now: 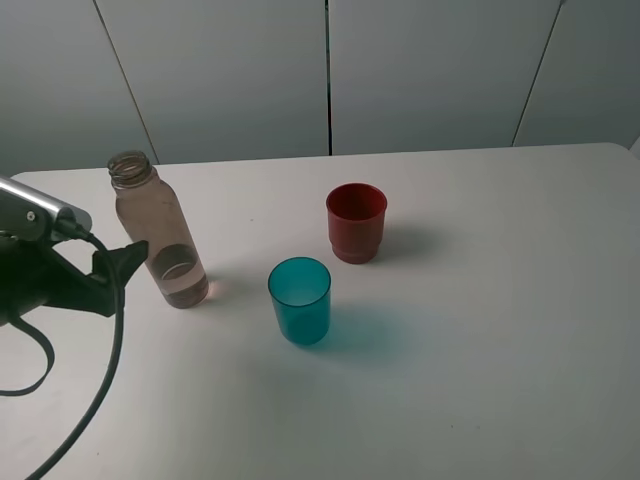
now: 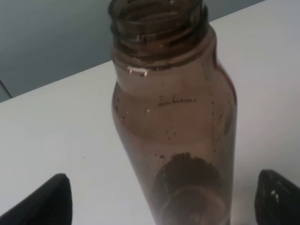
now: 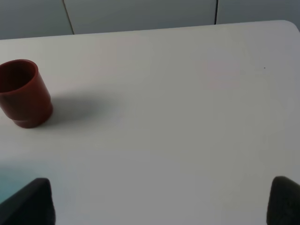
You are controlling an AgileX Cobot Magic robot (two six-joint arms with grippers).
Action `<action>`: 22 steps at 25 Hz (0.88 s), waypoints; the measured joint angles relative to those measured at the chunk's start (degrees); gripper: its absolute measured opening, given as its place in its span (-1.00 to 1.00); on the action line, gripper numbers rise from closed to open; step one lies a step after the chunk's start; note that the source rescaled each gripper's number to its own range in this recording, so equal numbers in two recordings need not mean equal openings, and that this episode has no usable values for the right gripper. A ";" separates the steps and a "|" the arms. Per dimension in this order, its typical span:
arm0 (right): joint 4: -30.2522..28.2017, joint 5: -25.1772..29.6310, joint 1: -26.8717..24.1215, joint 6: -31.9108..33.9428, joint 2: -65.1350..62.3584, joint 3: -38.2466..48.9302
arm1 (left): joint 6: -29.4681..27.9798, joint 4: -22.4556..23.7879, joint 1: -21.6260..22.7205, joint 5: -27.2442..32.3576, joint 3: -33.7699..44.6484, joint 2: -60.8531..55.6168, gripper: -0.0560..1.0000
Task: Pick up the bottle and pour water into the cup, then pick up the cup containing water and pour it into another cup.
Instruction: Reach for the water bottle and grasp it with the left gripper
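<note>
We locate the bottle (image 1: 160, 235) upright on the tabletop (image 1: 480, 330), long axis vertical, centred just ahead of the left end effector (image 2: 161, 208), the nearer one, whose jaws stand wide apart and empty, still short of the bottle.

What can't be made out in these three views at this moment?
- Bottle base: cut off by the left wrist view's lower edge.
- Teal cup: in the right wrist view, only a blur at the frame edge.
- Right gripper: absent from the exterior high view; its wrist view shows only the tips of its fingers, cut by the lower edge.
</note>
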 joint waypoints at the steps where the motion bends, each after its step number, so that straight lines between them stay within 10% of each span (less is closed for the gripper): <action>1: 0.00 0.00 0.00 0.00 0.00 0.00 | 0.00 0.00 0.00 -1.00 0.00 1.22 1.00; 22: 0.00 0.00 0.00 -0.12 0.00 0.00 | -5.89 2.68 0.00 -11.88 -3.59 14.65 1.00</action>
